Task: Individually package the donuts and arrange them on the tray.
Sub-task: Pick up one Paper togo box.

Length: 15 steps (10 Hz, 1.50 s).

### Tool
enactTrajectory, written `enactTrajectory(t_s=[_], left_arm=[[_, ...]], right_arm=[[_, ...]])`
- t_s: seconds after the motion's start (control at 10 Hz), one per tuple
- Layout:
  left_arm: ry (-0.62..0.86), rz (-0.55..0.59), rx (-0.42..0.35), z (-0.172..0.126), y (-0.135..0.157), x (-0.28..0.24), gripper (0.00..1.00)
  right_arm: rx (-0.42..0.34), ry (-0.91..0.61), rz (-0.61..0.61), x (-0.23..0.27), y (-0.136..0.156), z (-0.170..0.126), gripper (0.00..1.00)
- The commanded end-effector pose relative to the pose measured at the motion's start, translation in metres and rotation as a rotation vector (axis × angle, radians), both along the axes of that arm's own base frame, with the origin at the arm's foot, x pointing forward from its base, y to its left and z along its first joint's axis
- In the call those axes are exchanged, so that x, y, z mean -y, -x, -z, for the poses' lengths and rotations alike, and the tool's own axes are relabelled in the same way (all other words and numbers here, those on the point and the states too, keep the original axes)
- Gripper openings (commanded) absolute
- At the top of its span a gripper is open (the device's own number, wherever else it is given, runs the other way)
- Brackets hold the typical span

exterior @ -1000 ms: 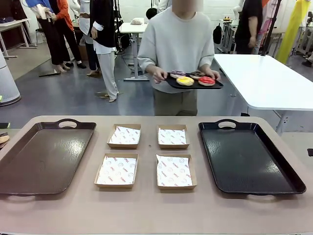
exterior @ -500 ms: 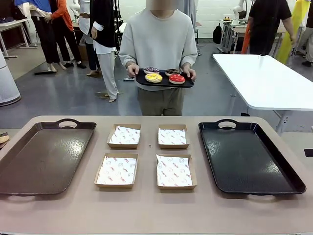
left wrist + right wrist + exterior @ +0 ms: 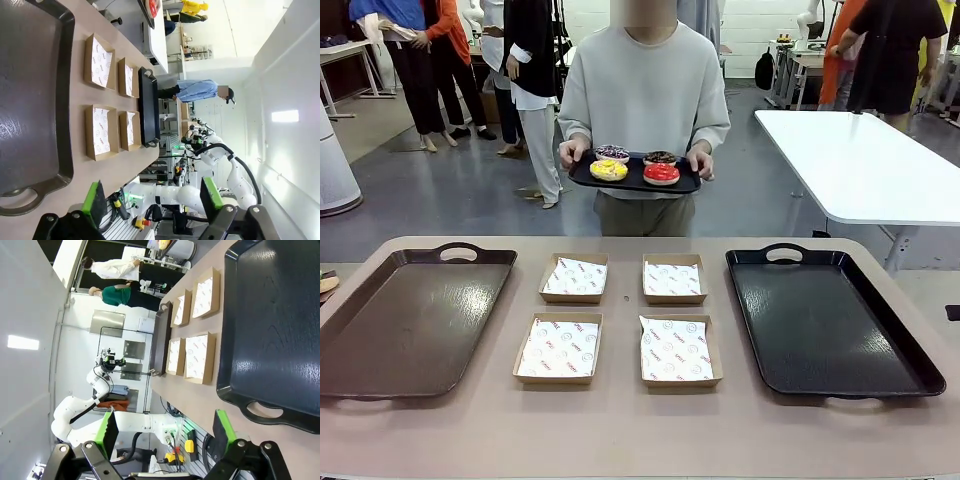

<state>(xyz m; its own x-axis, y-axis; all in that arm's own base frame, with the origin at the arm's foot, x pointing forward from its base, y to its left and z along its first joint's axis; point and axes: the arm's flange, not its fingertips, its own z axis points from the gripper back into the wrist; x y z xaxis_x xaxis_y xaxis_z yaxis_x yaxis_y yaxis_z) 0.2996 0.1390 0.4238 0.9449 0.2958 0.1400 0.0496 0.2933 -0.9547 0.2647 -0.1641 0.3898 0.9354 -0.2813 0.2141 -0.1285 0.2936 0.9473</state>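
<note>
Across the table a person holds a small black serving tray (image 3: 635, 182) in both hands. On it lie the donuts: a purple sprinkled one (image 3: 612, 153), a brown one (image 3: 661, 158), a yellow one (image 3: 608, 170) and a red one (image 3: 661, 173). On the table stand a brown tray (image 3: 410, 320) at the left and a black tray (image 3: 830, 320) at the right, both bare. My left gripper (image 3: 152, 197) is open above the near edge beside the brown tray (image 3: 30, 100). My right gripper (image 3: 166, 432) is open near the black tray (image 3: 275, 325). Neither holds anything.
Between the two large trays sit several shallow cardboard boxes lined with printed paper (image 3: 574, 278) (image 3: 673, 279) (image 3: 558, 348) (image 3: 678, 350). A white table (image 3: 860, 160) stands behind at the right. Other people walk in the background.
The person carrying the donuts has stepped to the left and nearer the table's far edge. Both grippers stay open and still.
</note>
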Motion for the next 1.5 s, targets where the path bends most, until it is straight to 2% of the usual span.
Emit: enactTrajectory(t_s=[0.0,1.4], left_arm=[[0.009,-0.005,0.009,-0.0007,-0.0021,0.001,1.0],[0.009,-0.005,0.009,-0.0007,-0.0021,0.001,1.0]], right_arm=[[0.007,-0.013,0.0,0.0004,0.0,0.0002,1.0],[0.007,-0.013,0.0,0.0004,0.0,0.0002,1.0]])
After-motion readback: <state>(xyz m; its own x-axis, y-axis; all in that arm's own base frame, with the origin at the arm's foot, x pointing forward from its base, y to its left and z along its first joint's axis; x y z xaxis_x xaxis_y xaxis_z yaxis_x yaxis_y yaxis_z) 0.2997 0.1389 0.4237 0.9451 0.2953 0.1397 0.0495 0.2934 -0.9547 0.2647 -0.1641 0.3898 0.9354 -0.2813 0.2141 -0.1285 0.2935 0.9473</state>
